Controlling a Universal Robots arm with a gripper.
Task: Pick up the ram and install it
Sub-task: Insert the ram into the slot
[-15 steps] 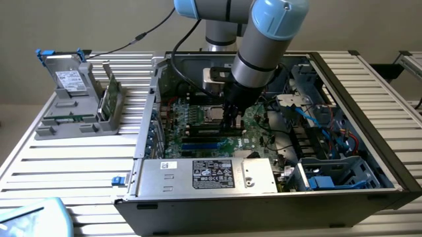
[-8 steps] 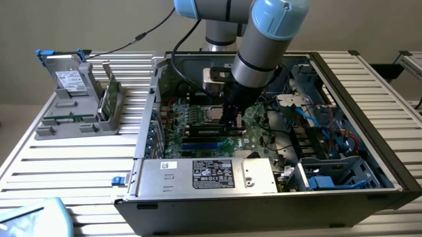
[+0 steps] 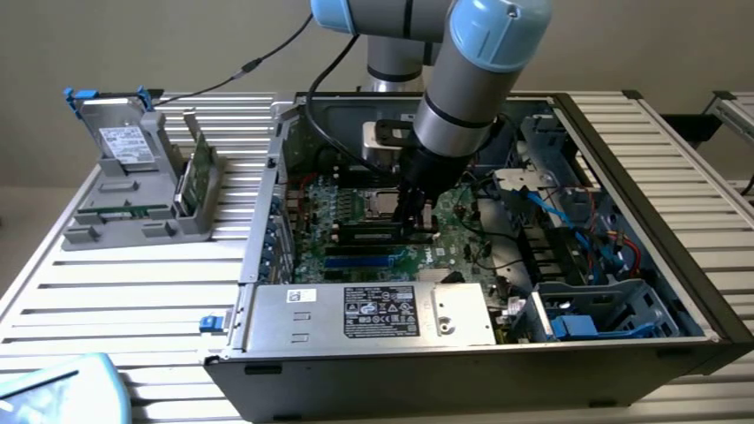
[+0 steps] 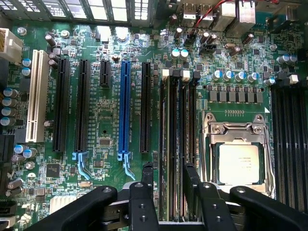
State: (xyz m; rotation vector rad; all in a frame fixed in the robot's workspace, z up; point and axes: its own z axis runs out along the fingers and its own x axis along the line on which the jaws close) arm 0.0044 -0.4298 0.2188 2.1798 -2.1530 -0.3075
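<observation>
Wrist view: ram seated upright on motherboard, between the spread claw.

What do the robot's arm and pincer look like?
The arm has round silver-grey tubes with light-blue joint caps, and a black cable runs beside it. The pincer is black, with two jointed fingers dotted with screw holes.

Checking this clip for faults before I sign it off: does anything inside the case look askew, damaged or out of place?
Nothing stands out. The ram stands straight in its slot beside the processor socket, the gripper's jaws open either side of it. Whether it is pushed fully home I cannot tell.
</observation>
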